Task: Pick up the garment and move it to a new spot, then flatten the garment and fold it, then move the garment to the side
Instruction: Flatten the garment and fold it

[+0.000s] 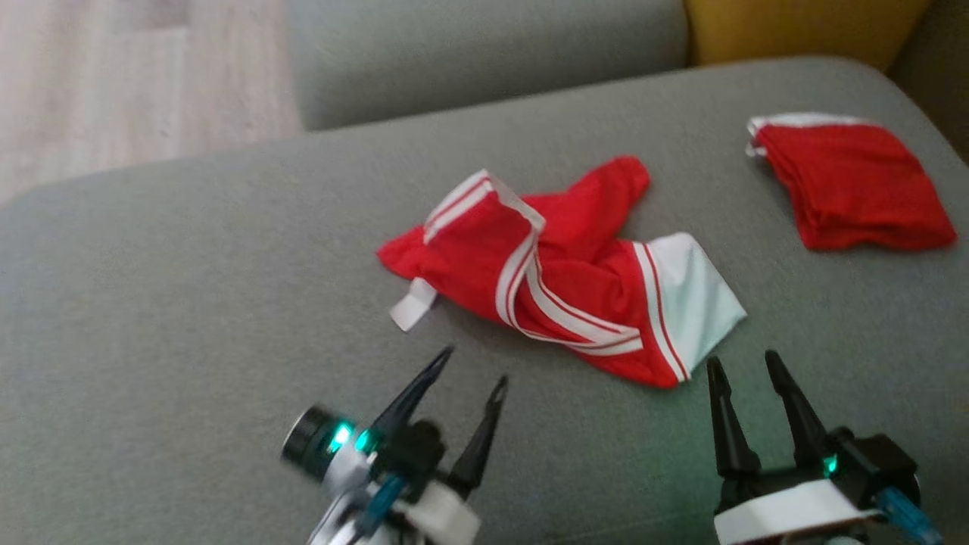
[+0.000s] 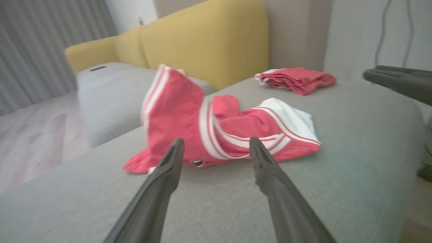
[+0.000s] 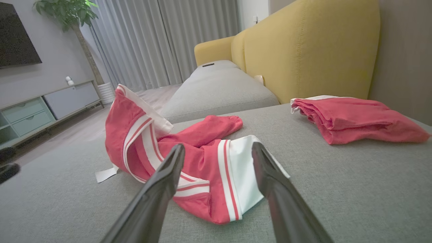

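Note:
A crumpled red garment [image 1: 564, 280] with white stripes and a white panel lies on the grey sofa cushion [image 1: 189, 303], one corner standing up. It also appears in the left wrist view [image 2: 216, 128] and the right wrist view [image 3: 199, 158]. My left gripper [image 1: 473, 367] is open just in front of the garment's left part, nothing between its fingers [image 2: 168, 165]. My right gripper [image 1: 746, 363] is open too, close to the garment's white panel [image 1: 696, 295], not touching it. In the right wrist view its fingers [image 3: 266, 168] frame that white end.
A second red garment [image 1: 852, 182], folded, lies at the cushion's far right, also seen as the folded pile [image 3: 351, 118]. A yellow backrest [image 3: 303, 47] rises behind. Another grey cushion [image 1: 484, 53] adjoins at the back; wooden floor [image 1: 113, 76] lies to the left.

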{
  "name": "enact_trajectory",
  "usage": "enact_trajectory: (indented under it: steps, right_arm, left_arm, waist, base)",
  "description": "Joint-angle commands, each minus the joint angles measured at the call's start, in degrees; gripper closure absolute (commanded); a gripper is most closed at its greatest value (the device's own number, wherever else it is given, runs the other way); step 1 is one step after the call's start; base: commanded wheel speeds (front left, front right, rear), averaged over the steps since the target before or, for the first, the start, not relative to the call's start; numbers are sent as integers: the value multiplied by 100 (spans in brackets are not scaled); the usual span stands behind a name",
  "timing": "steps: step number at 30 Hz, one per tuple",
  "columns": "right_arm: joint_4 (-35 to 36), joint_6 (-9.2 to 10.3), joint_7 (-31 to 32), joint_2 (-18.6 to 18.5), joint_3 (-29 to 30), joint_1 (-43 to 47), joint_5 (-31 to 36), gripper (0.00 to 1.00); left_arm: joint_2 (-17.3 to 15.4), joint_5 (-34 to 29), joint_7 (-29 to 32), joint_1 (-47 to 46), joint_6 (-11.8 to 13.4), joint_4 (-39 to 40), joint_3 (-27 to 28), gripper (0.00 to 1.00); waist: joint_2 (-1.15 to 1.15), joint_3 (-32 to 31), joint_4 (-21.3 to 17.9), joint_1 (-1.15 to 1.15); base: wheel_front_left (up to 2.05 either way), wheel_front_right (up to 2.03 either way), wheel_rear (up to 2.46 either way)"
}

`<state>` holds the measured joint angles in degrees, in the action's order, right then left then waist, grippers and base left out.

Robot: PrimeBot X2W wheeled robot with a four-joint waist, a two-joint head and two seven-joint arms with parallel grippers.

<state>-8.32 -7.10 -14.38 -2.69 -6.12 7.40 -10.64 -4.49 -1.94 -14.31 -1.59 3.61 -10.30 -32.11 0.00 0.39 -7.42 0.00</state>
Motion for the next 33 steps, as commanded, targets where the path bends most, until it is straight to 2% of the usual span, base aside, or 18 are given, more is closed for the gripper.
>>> enact_trajectory:
  steps: [1, 6, 13, 16, 23, 24, 25, 26, 28, 30, 31, 33]
  right_arm:
    - [264, -39, -62, -73, -164, -334, -37, 0]
    - [399, -39, -62, -95, -173, -575, -106, 0]
    - [499, -39, -62, -92, -192, -894, -188, 0]
    - [509, -39, -62, -81, -196, -981, -209, 0]
    - [455, -39, -62, -52, -259, -1082, -249, 0]
    - [451, -39, -62, -48, -261, -1093, -255, 0]
    - [447, -39, -62, -45, -268, -1104, -260, 0]
    - [445, -39, -62, -42, -280, -1116, -263, 0]
    - [445, -39, -62, -37, -292, -1143, -269, 0]
    - [449, -39, -62, -33, -284, -1166, -270, 0]
    - [446, -39, -62, -32, -286, -1174, -271, 0]
    - [439, -39, -62, -29, -288, -1175, -268, 0]
  left_arm:
    - [73, -71, -69, -537, -101, 25, 44, 0]
    - [126, -221, -69, -1613, -502, -675, -553, 0]
    - [158, -95, -69, -2881, -781, -1744, -1408, 0]
    - [159, 130, -69, -3264, -806, -2138, -1798, 0]
    - [160, 657, -69, -3805, -615, -2679, -2407, 0]
    - [160, 717, -69, -3858, -603, -2757, -2477, 15]
    - [160, 772, -69, -3908, -590, -2840, -2542, 25]
    - [160, 817, -69, -3961, -574, -2948, -2604, 53]
    - [160, 913, -69, -4061, -577, -3157, -2725, 78]
    - [160, 1021, -69, -4149, -595, -3359, -2834, 95]
    - [160, 1088, -69, -4176, -623, -3473, -2887, 100]
    - [160, 1199, -69, -4242, -680, -3588, -3000, 100]
  waist:
    - [0, 443, -341, 0]
    - [0, 1006, -579, 0]
    - [0, 1580, -782, 0]
    - [0, 1710, -848, 0]
    - [0, 1789, -1013, 0]
    - [0, 1792, -1038, 0]
    - [0, 1793, -1061, 0]
    - [0, 1796, -1088, 0]
    - [0, 1800, -1131, 0]
    - [0, 1794, -1170, 0]
    - [0, 1776, -1189, 0]
    - [0, 1734, -1216, 0]
  base:
    - [0, 0, 0]
    - [0, 0, 0]
    - [0, 0, 0]
    - [0, 0, 0]
    - [0, 0, 0]
    - [0, 0, 0]
    - [0, 0, 0]
    - [0, 0, 0]
    - [0, 0, 0]
    - [0, 0, 0]
    - [0, 0, 0]
    - [0, 0, 0]
